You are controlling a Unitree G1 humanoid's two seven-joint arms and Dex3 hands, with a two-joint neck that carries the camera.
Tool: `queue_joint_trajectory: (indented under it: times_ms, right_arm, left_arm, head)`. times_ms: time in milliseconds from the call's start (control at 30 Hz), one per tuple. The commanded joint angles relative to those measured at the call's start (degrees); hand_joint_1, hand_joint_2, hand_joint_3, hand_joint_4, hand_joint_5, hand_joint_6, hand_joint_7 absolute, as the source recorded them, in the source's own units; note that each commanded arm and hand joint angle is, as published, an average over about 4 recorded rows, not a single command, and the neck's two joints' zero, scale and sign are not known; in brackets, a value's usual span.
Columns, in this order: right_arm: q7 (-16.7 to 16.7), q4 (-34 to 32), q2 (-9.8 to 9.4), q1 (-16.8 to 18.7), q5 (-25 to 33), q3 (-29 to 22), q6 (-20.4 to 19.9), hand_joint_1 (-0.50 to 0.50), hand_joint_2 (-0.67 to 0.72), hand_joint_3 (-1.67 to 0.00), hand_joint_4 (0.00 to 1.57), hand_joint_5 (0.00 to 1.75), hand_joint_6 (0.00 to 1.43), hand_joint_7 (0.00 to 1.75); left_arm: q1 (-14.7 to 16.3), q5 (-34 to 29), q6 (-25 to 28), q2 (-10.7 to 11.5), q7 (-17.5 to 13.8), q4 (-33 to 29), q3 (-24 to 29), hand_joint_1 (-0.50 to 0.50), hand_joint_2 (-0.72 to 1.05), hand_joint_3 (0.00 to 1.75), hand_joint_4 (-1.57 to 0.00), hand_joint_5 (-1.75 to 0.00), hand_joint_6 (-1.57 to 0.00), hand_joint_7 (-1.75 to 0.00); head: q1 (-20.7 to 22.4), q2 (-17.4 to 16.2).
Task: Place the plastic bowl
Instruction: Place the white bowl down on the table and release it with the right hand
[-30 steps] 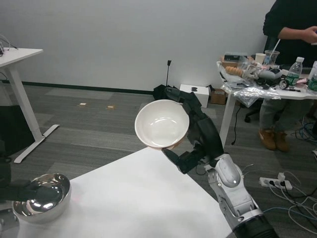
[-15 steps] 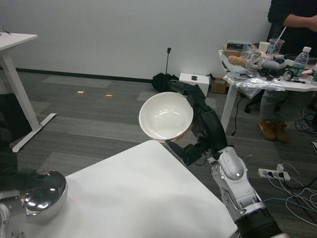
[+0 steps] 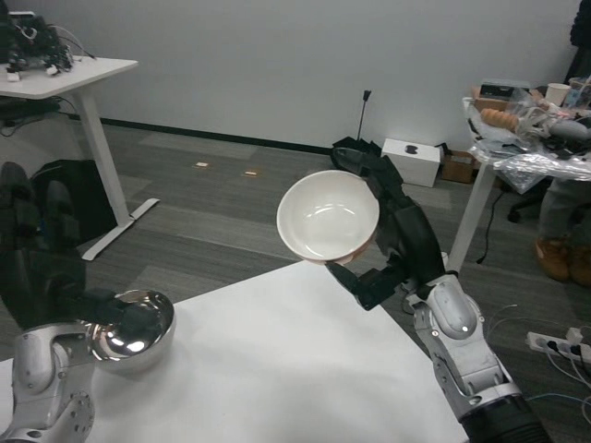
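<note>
The white table (image 3: 277, 369) fills the lower middle of the view, one corner pointing away toward the grey carpeted floor (image 3: 212, 221). Behind it runs a pale wall (image 3: 277, 55). A second white desk (image 3: 78, 74) stands at the far left with tangled gear on top, and a cluttered table (image 3: 526, 148) sits at the far right, draped in clear plastic, with a person's legs (image 3: 563, 231) beside it. A small white box (image 3: 413, 161) rests on the floor against the wall.

The right hand (image 3: 392, 231) is raised above the far corner of the table, its black fingers wrapped around the back and underside of the plastic bowl (image 3: 329, 217). The bowl is white inside, tilted so its open mouth faces the camera, and it hangs clear of the tabletop, held in the air just beyond the table's far edge. The silver right forearm (image 3: 462, 351) rises from the lower right corner.

At the lower left a shiny metal bowl (image 3: 134, 328) sits on the table's left edge. The left hand (image 3: 46, 268) is at that bowl, its dark fingers pointing up and only the thumb reaching over the bowl's left side; I cannot tell whether it actually grips the bowl. A power strip (image 3: 554, 343) lies on the floor at the right.
</note>
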Motion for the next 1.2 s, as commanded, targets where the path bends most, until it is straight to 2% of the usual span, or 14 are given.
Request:
queue_joint_trajectory:
  times_ms: [33,100,200,433,567,700,867,1200]
  right_arm:
    - [-0.6,0.8,-0.66,-1.9,0.1,1.3,-0.2,-0.42,-0.35,-1.59,1.57,1.14,1.34,0.68]
    - [-0.7,1.3,-0.74,-2.5,0.2,2.5,-0.2,-0.42,-0.35,-1.59,1.57,1.09,1.34,0.68]
    - [-0.9,2.5,-0.81,-3.1,0.3,4.7,-0.3,-0.42,-0.37,-1.59,1.57,1.12,1.34,0.7]
    - [-1.8,8.4,-0.88,-4.1,0.4,10.2,-1.0,-0.42,-0.35,-1.59,1.57,1.12,1.34,0.7]
    - [-2.5,13.5,-0.66,-5.1,0.5,13.6,-2.1,-0.42,-0.35,-1.59,1.57,1.09,1.34,0.7]
    - [-3.0,18.5,0.05,-6.5,0.4,16.4,-3.1,-0.42,-0.35,-1.59,1.57,1.16,1.34,0.7]
    - [-3.9,27.7,1.06,-8.8,1.6,20.7,-4.8,-0.42,-0.35,-1.59,1.57,1.16,1.34,0.7]
    - [-4.2,34.0,1.23,-9.7,4.1,26.4,-5.4,-0.42,-0.37,-1.59,1.57,1.16,1.34,0.7]
  left_arm:
    - [1.2,0.0,0.5,0.6,-0.4,-0.3,0.5,-0.3,-0.55,0.0,-0.15,0.0,-0.13,0.0]
    - [1.4,0.0,0.5,0.6,-0.4,-0.4,0.5,-0.3,-0.55,0.02,-0.15,0.0,-0.13,0.0]
    - [1.5,0.0,0.5,0.6,-0.5,-0.4,0.5,-0.3,-0.55,0.02,-0.15,0.0,-0.13,0.0]
    - [2.1,0.0,0.5,0.5,-0.8,-0.5,0.3,-0.3,-0.55,0.0,-0.15,0.0,-0.13,0.0]
    - [2.6,0.0,0.5,0.4,-0.8,-0.7,0.5,-0.3,-0.55,0.0,-0.15,0.0,-0.11,0.0]
    - [3.2,0.0,0.5,0.4,-0.8,-1.0,0.7,-0.3,-0.55,0.09,-0.15,0.0,-0.1,0.0]
    - [3.5,0.0,0.5,0.4,-0.8,-1.2,0.8,-0.3,-0.55,0.0,-0.15,0.0,-0.1,0.0]
    - [3.6,0.1,0.8,0.4,-0.8,-1.4,0.6,-0.3,-0.55,0.0,-0.15,0.0,-0.1,0.0]
  head:
    - [2.5,-0.2]
    - [4.7,-0.5]
    - [7.3,-0.8]
    - [10.5,-1.1]
    - [10.9,-1.1]
    - [11.1,-1.7]
    - [10.3,-2.2]
    - [8.4,-3.1]
